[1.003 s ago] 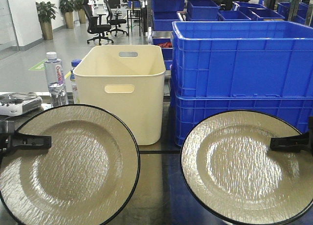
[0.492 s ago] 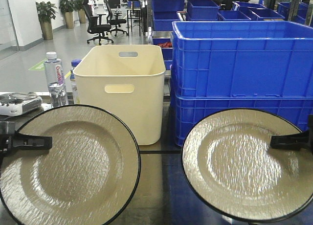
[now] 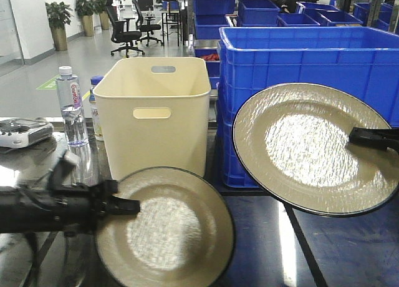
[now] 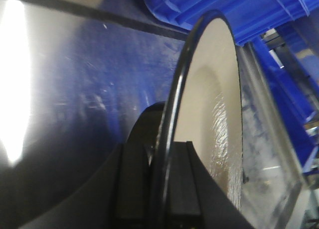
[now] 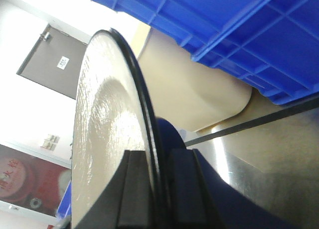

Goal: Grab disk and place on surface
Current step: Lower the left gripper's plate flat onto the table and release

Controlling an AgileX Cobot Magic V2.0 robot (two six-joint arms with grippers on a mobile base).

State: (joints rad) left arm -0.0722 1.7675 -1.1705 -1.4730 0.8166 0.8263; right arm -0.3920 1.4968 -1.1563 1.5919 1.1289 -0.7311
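Cream bin (image 3: 156, 121) behind left disk (image 3: 168, 234); blue crates (image 3: 312, 68) behind right disk (image 3: 299, 146).

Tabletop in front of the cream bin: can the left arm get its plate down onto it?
Probably yes. The left gripper clamps the left plate by its rim, low over the dark tabletop, and nothing shows between them. The cream bin stands behind; the right plate is higher and apart.
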